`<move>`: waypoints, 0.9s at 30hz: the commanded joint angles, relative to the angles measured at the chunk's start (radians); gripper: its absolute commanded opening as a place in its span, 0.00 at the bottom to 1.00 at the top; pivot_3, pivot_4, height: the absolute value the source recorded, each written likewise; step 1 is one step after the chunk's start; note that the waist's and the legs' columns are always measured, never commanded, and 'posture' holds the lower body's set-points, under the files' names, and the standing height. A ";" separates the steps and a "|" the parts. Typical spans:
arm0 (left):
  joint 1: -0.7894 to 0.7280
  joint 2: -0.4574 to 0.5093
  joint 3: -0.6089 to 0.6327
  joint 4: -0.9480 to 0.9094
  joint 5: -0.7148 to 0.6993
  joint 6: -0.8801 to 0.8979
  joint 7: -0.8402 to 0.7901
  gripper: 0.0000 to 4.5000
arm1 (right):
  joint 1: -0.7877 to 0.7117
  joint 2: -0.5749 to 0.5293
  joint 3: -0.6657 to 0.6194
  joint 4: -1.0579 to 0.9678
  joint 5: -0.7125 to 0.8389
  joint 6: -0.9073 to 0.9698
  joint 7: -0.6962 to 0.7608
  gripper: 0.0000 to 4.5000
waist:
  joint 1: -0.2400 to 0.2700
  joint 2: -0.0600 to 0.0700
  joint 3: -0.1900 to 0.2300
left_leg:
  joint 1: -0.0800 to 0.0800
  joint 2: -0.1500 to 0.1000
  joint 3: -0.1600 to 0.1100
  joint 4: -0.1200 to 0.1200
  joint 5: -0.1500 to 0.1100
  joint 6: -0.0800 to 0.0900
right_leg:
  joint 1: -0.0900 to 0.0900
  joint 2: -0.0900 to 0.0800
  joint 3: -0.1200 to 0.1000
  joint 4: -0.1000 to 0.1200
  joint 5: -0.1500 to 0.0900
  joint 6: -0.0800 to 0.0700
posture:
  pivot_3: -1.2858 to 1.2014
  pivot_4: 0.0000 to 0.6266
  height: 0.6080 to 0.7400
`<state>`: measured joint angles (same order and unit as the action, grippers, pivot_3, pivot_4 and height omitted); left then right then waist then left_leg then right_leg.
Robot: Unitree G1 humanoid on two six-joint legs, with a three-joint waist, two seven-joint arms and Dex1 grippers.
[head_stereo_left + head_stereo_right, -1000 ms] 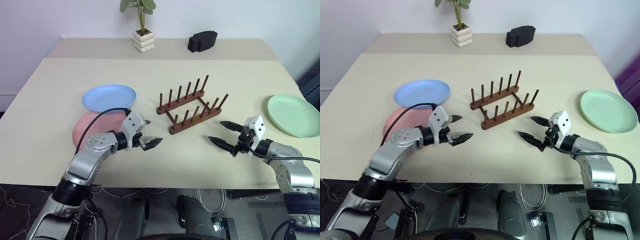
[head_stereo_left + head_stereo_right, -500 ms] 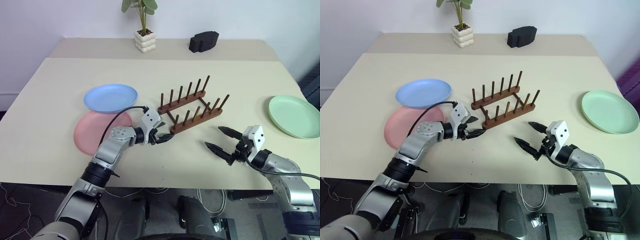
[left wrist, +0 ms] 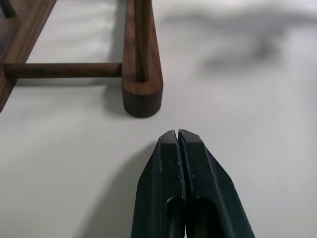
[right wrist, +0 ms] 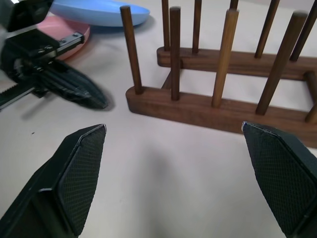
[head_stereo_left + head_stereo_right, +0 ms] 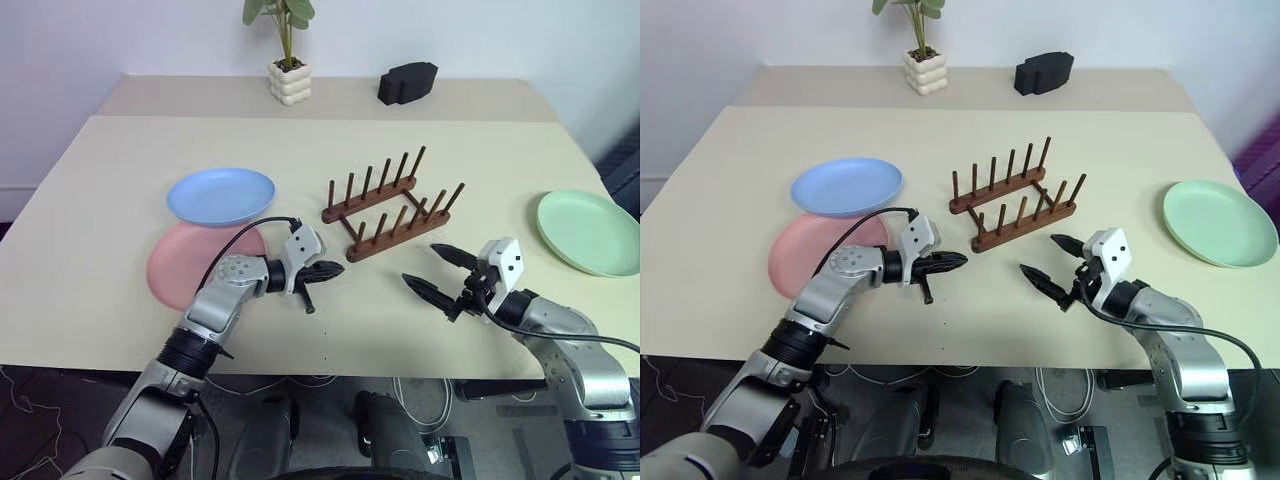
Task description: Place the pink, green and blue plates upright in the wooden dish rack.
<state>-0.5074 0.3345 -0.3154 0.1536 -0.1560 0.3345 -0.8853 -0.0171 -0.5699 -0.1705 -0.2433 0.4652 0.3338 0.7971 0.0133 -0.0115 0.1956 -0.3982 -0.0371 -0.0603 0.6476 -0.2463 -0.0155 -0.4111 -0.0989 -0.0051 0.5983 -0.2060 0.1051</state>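
1. Left gripper (image 5: 330, 270): fingers pressed together, nothing between them, tip low over table (image 5: 120, 170), just short of near rail end of wooden dish rack (image 5: 392, 203), not touching.
2. Right gripper (image 5: 434, 273): fingers spread wide, empty, just off rack's near right side, aimed toward it.
3. Rack: upright mid-table, all peg slots bare.
4. Blue plate (image 5: 220, 195): flat, left of rack, overlapping far edge of pink plate (image 5: 185, 265).
5. Green plate (image 5: 590, 231): flat near right table edge, well apart from rack.
6. Potted plant (image 5: 286, 60) and black block (image 5: 407, 81): along far edge.
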 commanded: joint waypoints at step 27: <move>-0.139 -0.164 -0.025 0.205 0.101 -0.063 0.058 0.30 | 0.058 -0.033 -0.019 0.056 -0.034 -0.099 0.045 1.00 | -0.001 0.000 0.000 | 0.000 -0.002 0.001 0.001 0.000 0.000 | 0.000 0.000 0.000 0.000 0.002 0.003 | 0.52 0.24 0.97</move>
<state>-0.6592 0.1661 -0.3296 0.3838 -0.0533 0.2889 -0.7955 0.0354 -0.5790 -0.1705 -0.1615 0.4345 0.2356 0.8411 0.0127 -0.0118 0.1955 -0.3983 -0.0386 -0.0590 0.6483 -0.2463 -0.0154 -0.4107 -0.0987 -0.0054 0.5983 -0.2044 0.1082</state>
